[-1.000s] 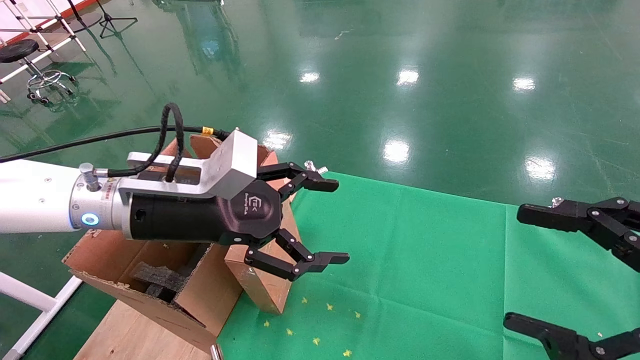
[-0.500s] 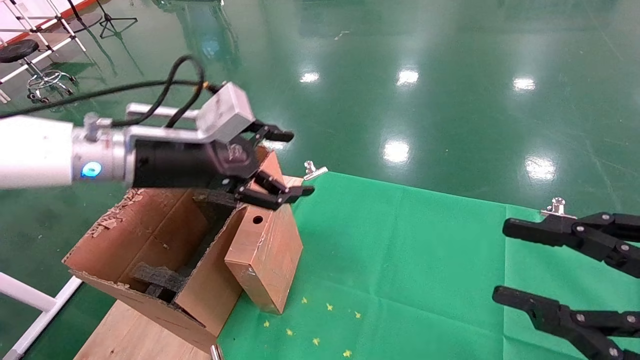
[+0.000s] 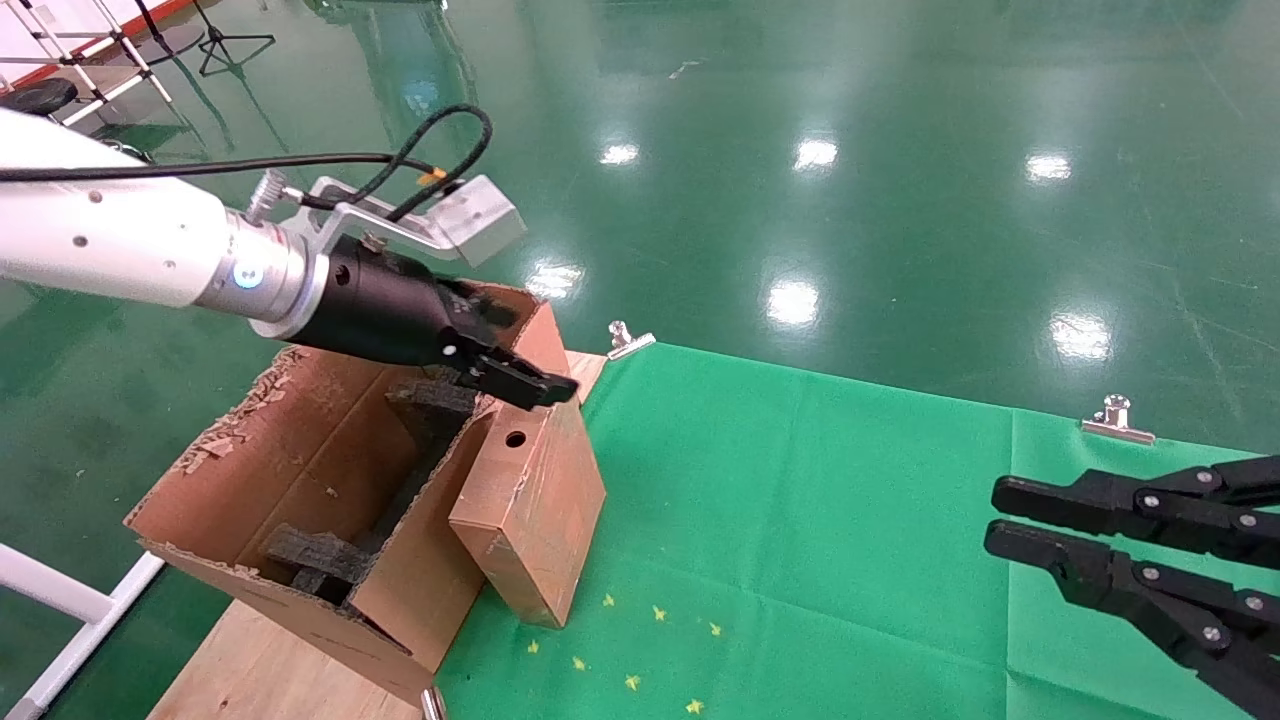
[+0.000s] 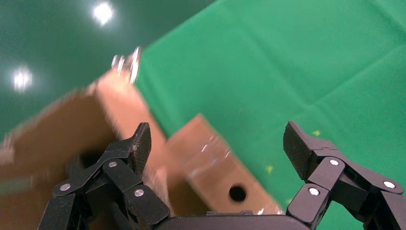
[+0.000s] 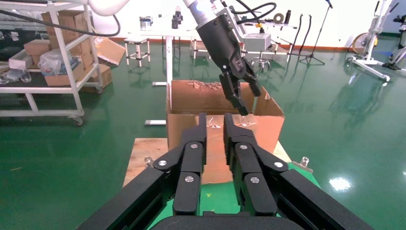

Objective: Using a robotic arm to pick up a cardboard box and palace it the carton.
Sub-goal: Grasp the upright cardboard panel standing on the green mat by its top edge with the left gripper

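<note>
- The robotic arm (image 3: pixel 110 245) reaches in from the left, angled downward, its left end effector (image 4: pixel 218 148) spread wide and holding nothing.
- The cardboard box (image 3: pixel 530 500) leans just below it, against the carton (image 3: pixel 300 480), lower end on the green surface (image 3: pixel 820 520).
- The right end effector (image 3: pixel 990 520) hovers well apart, fingers nearly together, empty.
</note>
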Robot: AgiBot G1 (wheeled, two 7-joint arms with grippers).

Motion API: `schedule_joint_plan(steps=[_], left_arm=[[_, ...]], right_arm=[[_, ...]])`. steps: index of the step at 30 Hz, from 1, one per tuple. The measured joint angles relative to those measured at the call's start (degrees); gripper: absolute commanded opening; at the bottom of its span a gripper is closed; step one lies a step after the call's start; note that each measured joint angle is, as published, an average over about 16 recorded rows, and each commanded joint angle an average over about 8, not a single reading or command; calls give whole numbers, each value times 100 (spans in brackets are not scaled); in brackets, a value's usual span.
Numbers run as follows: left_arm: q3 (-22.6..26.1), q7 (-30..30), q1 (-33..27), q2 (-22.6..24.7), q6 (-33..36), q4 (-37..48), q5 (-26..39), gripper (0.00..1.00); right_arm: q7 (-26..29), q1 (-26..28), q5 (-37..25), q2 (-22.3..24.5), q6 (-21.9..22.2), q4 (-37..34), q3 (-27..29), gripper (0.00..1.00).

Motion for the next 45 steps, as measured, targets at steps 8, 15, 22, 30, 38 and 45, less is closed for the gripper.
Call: schedule_joint_plan(steps=[8, 15, 22, 30, 38, 45], left_arm=[[761, -1950, -380, 215, 356, 50, 412, 100], [1200, -2770, -492, 220, 296, 68, 106, 100], [1381, -2937, -527, 192, 199, 70, -105, 100], [1578, -2961, -486, 247, 121, 58, -26, 100], [1722, -2976, -448, 293, 33, 36, 130, 95], [1756, -2982, -452, 297, -2, 26, 193, 10]], right_arm=[[-2, 1, 2, 1, 1, 0, -3, 0], [-3, 1, 4, 3, 3, 0, -6, 0], [-4, 2, 6, 4, 4, 0, -9, 0], [-6, 3, 8, 5, 5, 0, -12, 0], [-7, 2, 10, 6, 7, -1, -13, 43], [-8, 2, 11, 7, 8, -2, -14, 100]])
